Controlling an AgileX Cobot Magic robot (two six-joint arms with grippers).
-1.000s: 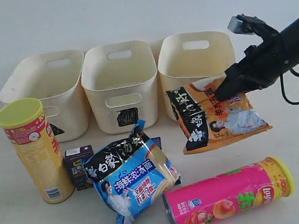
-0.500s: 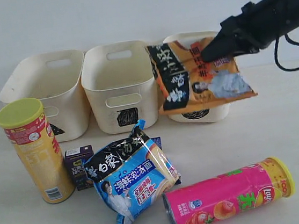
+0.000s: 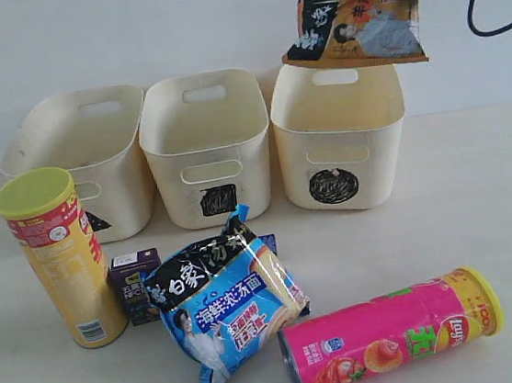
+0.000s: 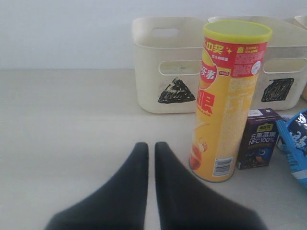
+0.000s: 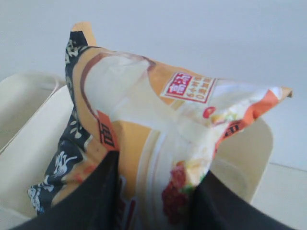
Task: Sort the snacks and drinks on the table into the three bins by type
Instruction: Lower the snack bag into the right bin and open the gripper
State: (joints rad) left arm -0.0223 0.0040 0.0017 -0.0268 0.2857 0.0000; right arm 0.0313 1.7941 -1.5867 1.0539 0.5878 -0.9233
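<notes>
Lifted orange-black packet [image 3: 352, 23], pinched between fingers [image 5: 93, 203], seemingly over bin [image 3: 382, 140]

My pale beige table [image 3: 481, 221] bears three cream bins [image 3: 203, 128] in a far row. At left stands a yellow chip tube [image 3: 60, 260], a purple carton [image 3: 137, 286] just beside it. A blue-white noodle packet [image 3: 227, 306] lies centre, and a pink chip tube [image 3: 392, 333] lies near right.

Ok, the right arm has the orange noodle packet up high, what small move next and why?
Probably lower it a little: the right gripper is clamped on the orange packet, which hangs well above the bin with the circle, so dropping it from here could miss.
</notes>
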